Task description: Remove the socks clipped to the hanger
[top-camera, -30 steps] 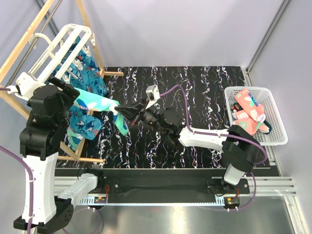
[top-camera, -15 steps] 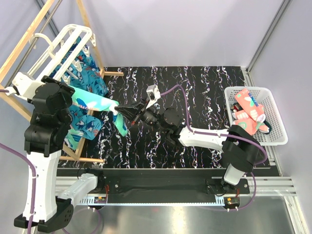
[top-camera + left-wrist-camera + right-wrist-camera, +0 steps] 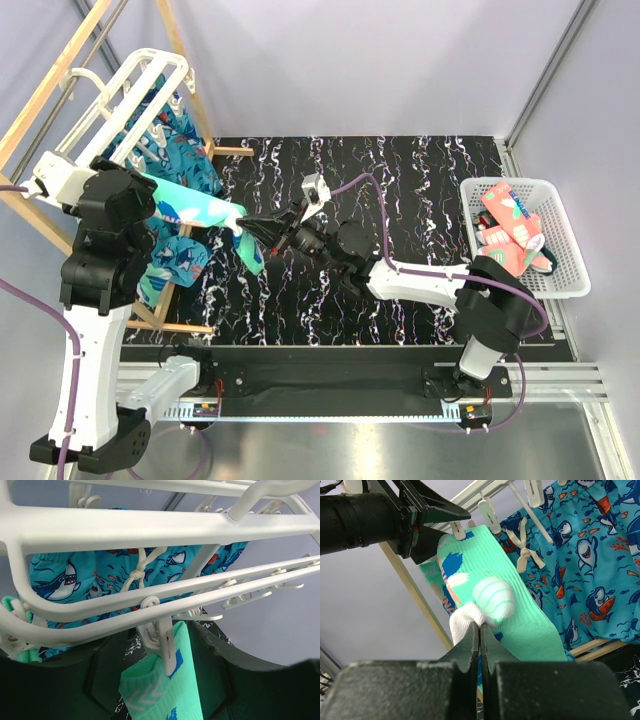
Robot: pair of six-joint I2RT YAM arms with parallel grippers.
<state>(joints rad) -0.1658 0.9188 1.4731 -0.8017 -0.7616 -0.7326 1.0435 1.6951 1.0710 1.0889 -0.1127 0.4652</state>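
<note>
Now the left arm has shifted: over the last second its upper joints have swung a little to the right, settling the left gripper (image 3: 451, 530) closer under the hanger (image 3: 130, 90). The right arm has hardly moved. The mint-green sock (image 3: 200, 208) is stretched as before from the hanger, at the far left corner of the surface, out over its left side to the right gripper (image 3: 243, 228).

That right gripper is pinched tight on the sock's white toe, with almost no gap between its fingers in the right wrist view. The sock's cuff is still held by a white clip (image 3: 162, 640) hanging from one of the hanger's bars. In the left wrist view the left gripper stands wide apart, its dark fingers on either side of this clip and holding nothing.

So this sock is not yet free. The shift looks like alignment for squeezing the clip while the right arm keeps the fabric taut. Blue shark-patterned fabric (image 3: 175, 140) also hangs from the hanger, just behind the sock. Coral-pink socks (image 3: 512, 225) already lie in the white basket (image 3: 575, 240) at the right edge, so the task seems partly done.
</note>
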